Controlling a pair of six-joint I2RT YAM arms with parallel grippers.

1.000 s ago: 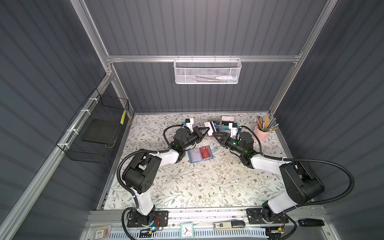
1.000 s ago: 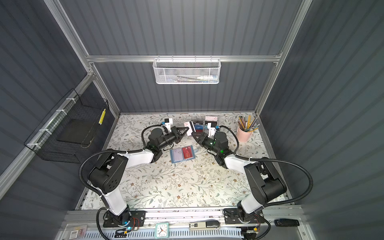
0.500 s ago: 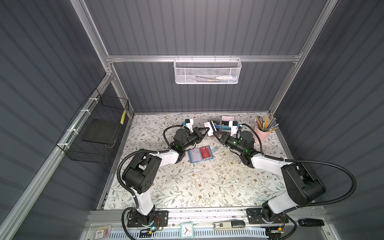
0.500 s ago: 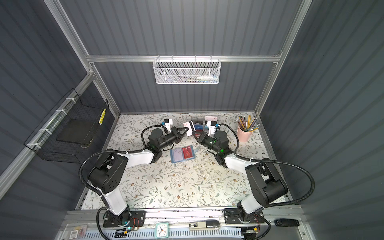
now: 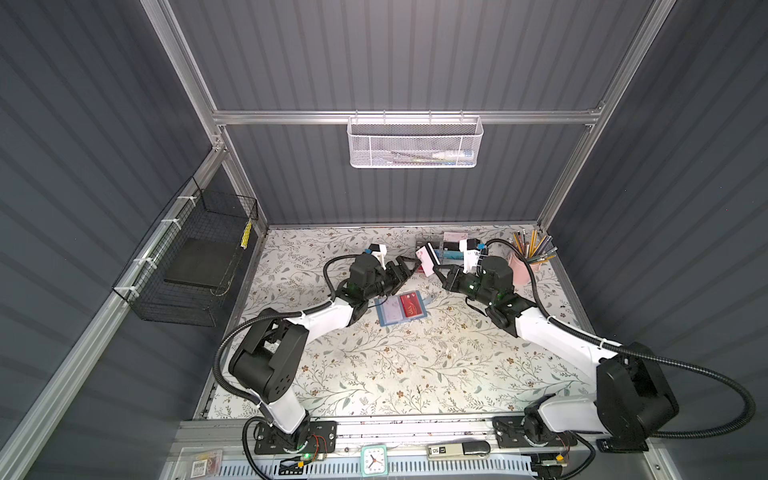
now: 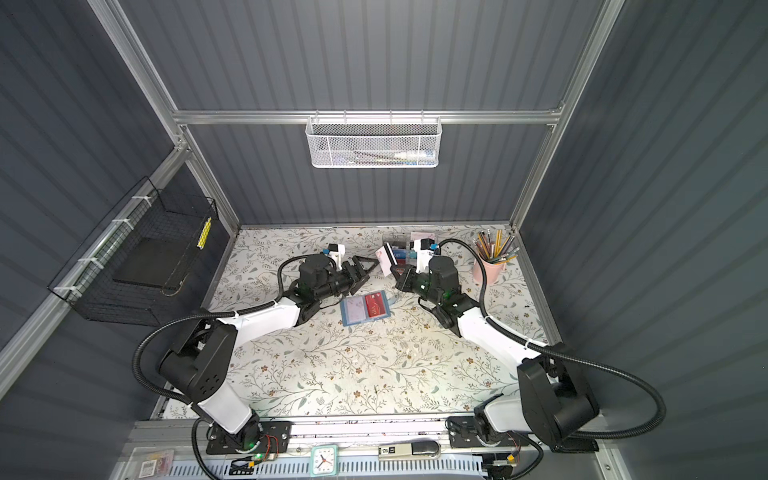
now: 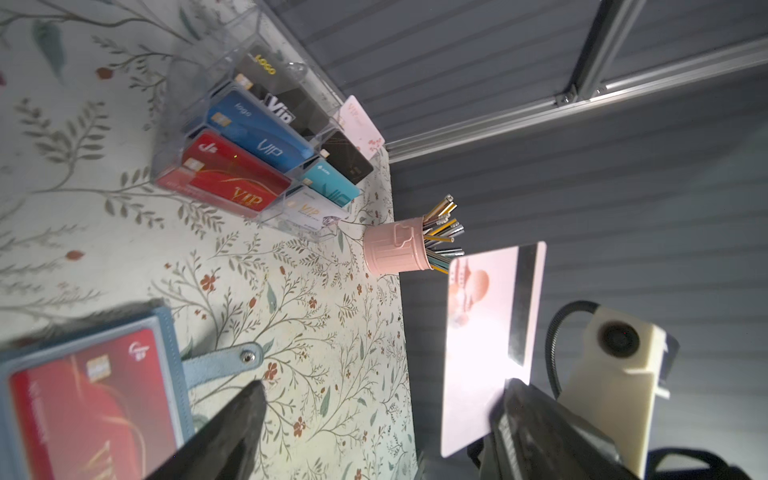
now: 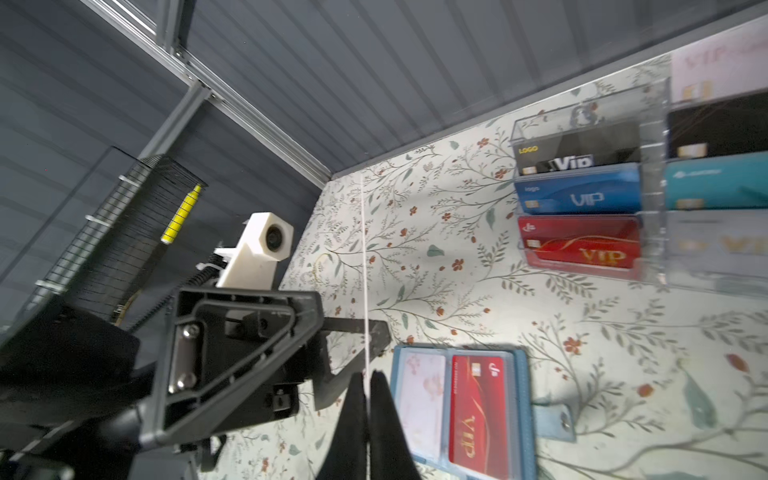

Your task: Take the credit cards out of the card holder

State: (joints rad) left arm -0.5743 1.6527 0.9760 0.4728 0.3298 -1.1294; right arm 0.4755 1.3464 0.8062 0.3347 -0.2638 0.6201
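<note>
- A second ago my left pincer (image 5: 410, 269) was shut. Now its jaws stand wide apart and hold nothing.
- A second ago my right pincer (image 8: 366, 376) was partly open. Now it is pinched tight on the white card (image 7: 486, 332) with the dark stripe, gripping it by one end.
- The white card is up in the air, between my two pincers, above the bench (image 5: 374, 374) near its far edge.
- The card holder (image 8: 521, 395) has not moved. It lies open and flat on the bench, between the middle and the far edge.
- The red card (image 8: 478, 411) is still in one sleeve, with a pale card (image 8: 422, 399) in the sleeve beside it.
- The clear card rack (image 7: 208, 62) and the pink cup (image 7: 390, 249) of pencils stand by the far edge, as before.
- In the right wrist view the white card is seen edge-on, just a thin white line.
- There one left finger passes behind that line. I cannot tell if it touches the card.
- In the left wrist view bright light washes out the card's print, and the card holder is cut off by the picture's edge.
- In both top views the white card is small, and its grip is hard to make out.
</note>
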